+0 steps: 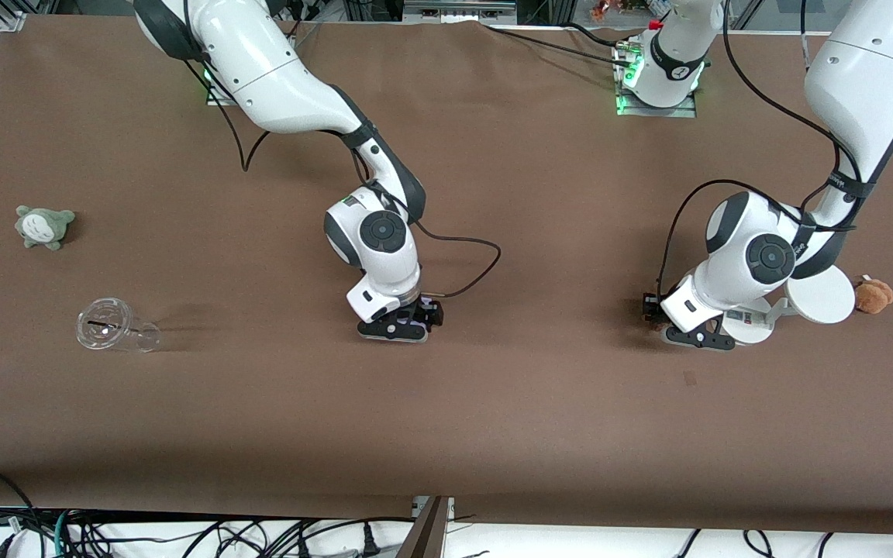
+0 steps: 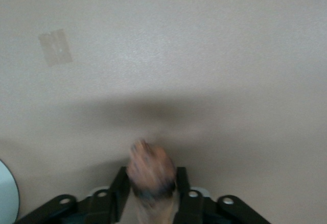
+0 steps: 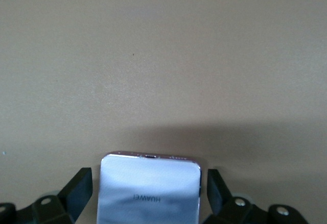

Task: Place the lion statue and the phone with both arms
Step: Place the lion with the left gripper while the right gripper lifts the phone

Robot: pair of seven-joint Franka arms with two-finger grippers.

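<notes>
Front view: both arms are seen lowered close to the brown table.
Right gripper: seen over mid-table; the phone is between its open fingers, not yet gripped, one flat face up and its short edge pointing away from the wrist.
Left gripper: seen just beside the white stand; the lion statue is pinched between its fingers.
Key relation: each item lies directly below its own wrist, on or low over bare cloth, so a release on the left and a grip on the right are judged to be needed.
Risk: the stand is close to the left gripper.
</notes>
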